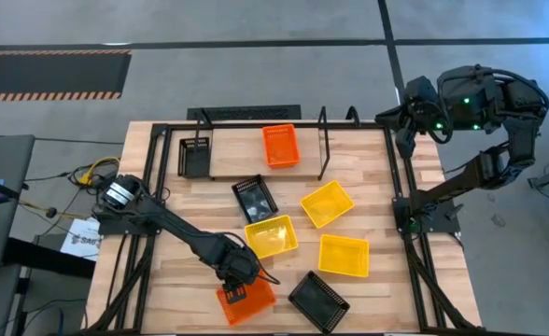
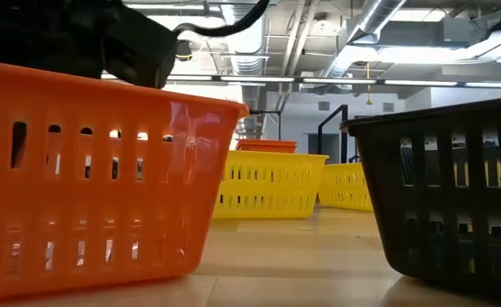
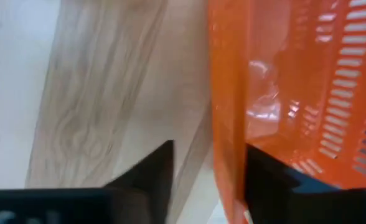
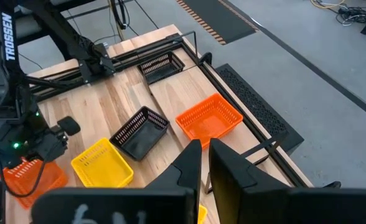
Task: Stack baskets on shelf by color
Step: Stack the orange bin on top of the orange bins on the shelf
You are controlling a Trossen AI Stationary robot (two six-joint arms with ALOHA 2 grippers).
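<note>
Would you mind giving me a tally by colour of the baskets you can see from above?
Orange baskets: 2
Yellow baskets: 3
Black baskets: 3
Total: 8

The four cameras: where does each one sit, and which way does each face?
High: above, facing down on the table; both arms show.
Low: at tabletop height, behind an orange basket.
Left wrist: left gripper straddling that basket's wall.
Right wrist: raised right gripper, overlooking the shelf.
High and low share the orange basket.
</note>
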